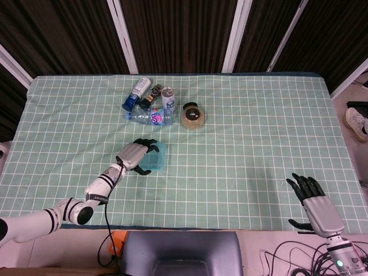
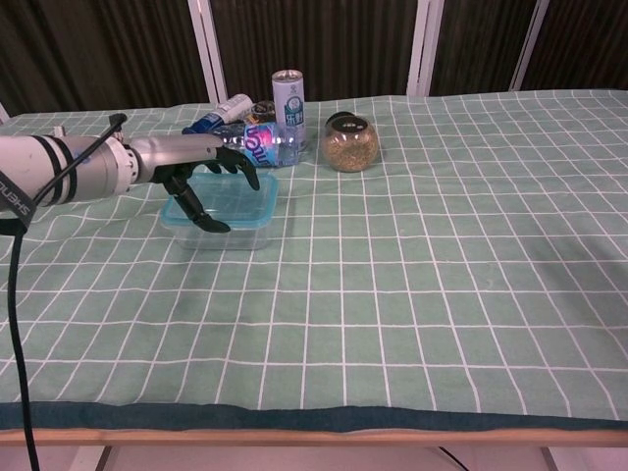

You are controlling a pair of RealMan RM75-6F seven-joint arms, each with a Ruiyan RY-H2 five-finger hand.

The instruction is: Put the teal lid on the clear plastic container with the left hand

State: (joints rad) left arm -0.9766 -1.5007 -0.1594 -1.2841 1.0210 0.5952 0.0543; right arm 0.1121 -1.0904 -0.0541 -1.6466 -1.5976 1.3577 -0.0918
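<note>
The clear plastic container (image 2: 228,234) stands left of the table's middle, and the teal lid (image 2: 234,196) lies flat on top of it. My left hand (image 2: 201,172) reaches over it from the left. Its fingers arch across the lid to the far rim and its thumb comes down on the near rim, but it does not grip the lid. From the head view the left hand (image 1: 138,154) covers the left part of the teal lid (image 1: 158,156). My right hand (image 1: 313,201) hovers at the near right edge of the table with fingers spread, holding nothing.
Behind the container lie a water bottle (image 1: 150,117), a blue-capped bottle (image 1: 135,94) and a dark can (image 1: 150,95). A white can (image 2: 287,98) and a round jar of grains (image 2: 351,143) stand beside them. A green checked cloth (image 1: 253,144) covers the table.
</note>
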